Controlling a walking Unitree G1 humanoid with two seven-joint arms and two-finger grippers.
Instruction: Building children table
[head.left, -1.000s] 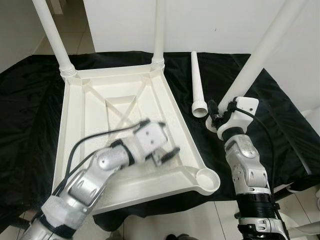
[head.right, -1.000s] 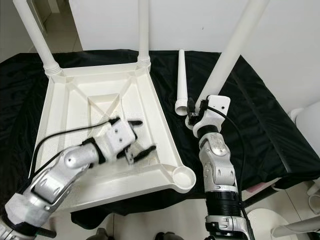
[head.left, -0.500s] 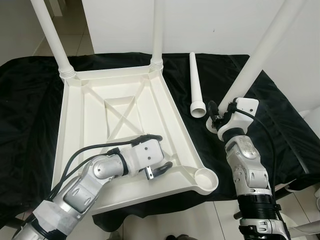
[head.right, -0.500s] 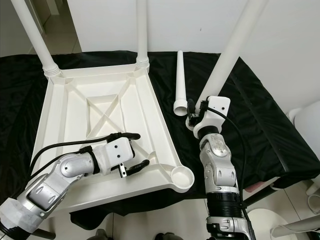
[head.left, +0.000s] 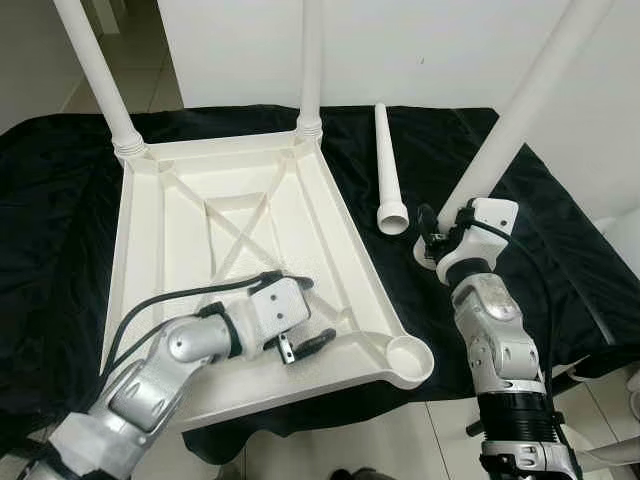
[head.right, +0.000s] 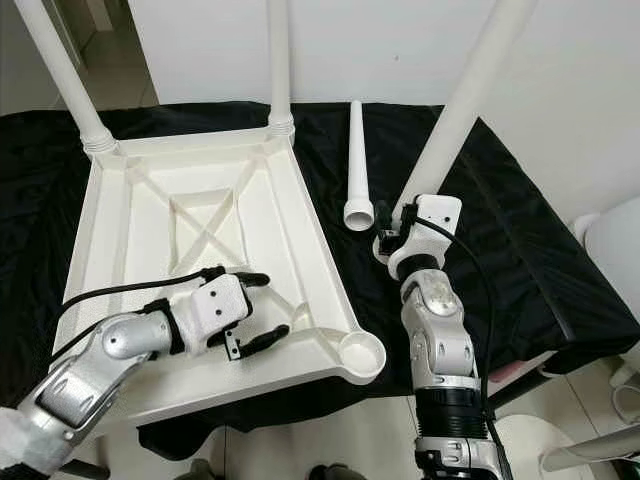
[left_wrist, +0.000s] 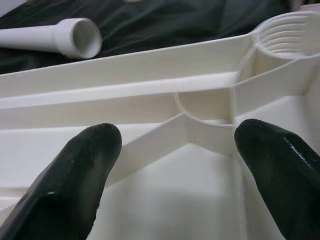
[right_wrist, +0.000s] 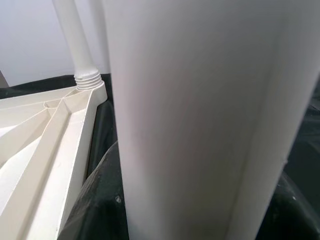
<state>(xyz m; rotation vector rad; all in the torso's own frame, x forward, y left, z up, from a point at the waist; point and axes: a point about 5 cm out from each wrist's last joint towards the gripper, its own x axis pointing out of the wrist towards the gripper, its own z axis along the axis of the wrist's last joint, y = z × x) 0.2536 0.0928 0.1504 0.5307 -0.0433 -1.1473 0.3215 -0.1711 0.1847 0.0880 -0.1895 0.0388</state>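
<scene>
Upturned tabletop on black cloth, 2 legs fitted – L gripper, fingers apart, steadies it near empty socket while R gripper clamps leg, prob. for that socket – spare leg beside.

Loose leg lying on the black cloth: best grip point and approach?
Grip the loose leg on its plain shaft, just behind the flared open end nearest the robot, coming from above with fingers across the tube. It lies flat on the black cloth, pointing away, so its sides are free. The left end effector is open over the tabletop; the right end effector already holds another leg.
</scene>
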